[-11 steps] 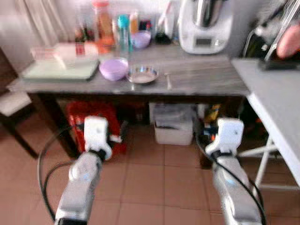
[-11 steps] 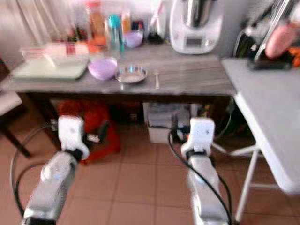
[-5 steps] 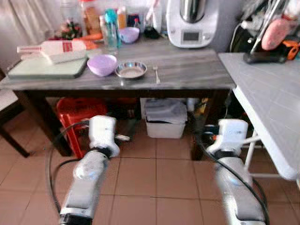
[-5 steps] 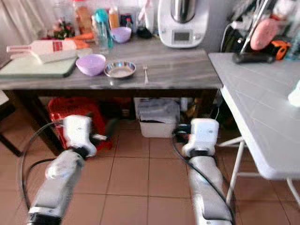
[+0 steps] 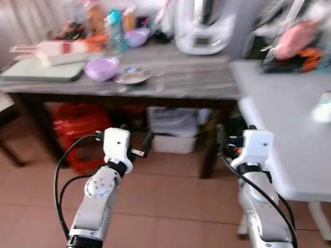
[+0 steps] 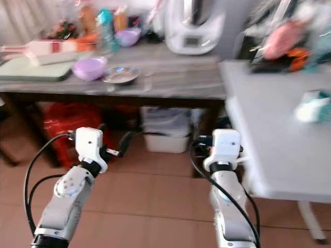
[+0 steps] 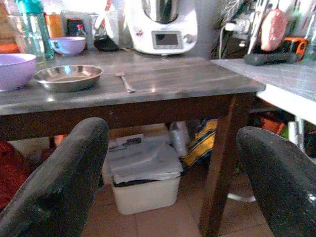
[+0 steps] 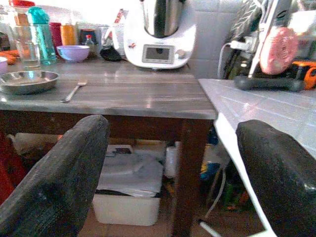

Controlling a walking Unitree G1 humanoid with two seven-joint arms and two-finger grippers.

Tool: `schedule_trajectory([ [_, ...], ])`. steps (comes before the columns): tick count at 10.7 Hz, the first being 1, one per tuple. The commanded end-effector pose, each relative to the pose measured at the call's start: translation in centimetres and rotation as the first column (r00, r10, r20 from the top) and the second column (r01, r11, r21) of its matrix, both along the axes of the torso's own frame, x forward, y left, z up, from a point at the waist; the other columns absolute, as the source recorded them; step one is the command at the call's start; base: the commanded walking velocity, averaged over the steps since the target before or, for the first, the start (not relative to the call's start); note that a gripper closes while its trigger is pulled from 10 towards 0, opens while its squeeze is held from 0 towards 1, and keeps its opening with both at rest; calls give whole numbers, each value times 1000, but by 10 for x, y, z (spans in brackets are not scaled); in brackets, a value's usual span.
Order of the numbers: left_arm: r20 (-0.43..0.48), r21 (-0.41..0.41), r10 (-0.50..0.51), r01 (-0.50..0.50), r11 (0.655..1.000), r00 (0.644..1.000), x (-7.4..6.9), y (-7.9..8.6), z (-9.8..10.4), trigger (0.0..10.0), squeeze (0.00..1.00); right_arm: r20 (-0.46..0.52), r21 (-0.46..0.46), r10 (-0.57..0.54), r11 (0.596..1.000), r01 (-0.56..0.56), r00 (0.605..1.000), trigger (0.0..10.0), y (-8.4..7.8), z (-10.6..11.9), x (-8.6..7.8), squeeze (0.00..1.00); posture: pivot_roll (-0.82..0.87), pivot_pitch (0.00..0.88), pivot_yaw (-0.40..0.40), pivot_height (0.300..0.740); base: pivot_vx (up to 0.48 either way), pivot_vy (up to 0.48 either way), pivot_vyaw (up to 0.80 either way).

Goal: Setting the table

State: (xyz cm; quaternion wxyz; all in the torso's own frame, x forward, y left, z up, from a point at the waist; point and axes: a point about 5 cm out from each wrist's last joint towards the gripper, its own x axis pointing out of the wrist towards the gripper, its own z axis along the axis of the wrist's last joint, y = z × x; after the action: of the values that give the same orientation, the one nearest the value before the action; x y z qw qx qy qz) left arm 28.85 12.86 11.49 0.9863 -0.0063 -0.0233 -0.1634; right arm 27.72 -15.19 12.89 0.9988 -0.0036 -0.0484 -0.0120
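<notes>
Tiled floor lay before a grey wooden table, with a white table abutting it on my right. On the grey table stood a lilac bowl, a steel dish just beside it, and a fork next to the dish; bottles and a white appliance stood at the back. My left gripper and right gripper both had their fingers spread wide apart and held nothing, carried low in front of me, above tabletop height and well short of the tableware. I judged the step in hand to be the approach. To do it well I should square up to the table edge, stop walking before I lower an arm, and bring the left gripper level with the dish rim. The dish and fork lay ahead of the left gripper and below it.
</notes>
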Motion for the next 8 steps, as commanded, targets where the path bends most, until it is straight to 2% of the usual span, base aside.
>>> schedule_trajectory([
  [1,3,5,12,-12,1000,1000,1,6,1,10000,0,16,7,13,1000,-13,1000,10000,5,4,1,0,35,0,26,740,0,-480,0],
  [8,8,6,4,-4,1000,1000,1,2,0,10000,0,-3,-7,5,1000,-5,1000,10000,0,2,0,0,26,0,18,740,0,-480,0],
])
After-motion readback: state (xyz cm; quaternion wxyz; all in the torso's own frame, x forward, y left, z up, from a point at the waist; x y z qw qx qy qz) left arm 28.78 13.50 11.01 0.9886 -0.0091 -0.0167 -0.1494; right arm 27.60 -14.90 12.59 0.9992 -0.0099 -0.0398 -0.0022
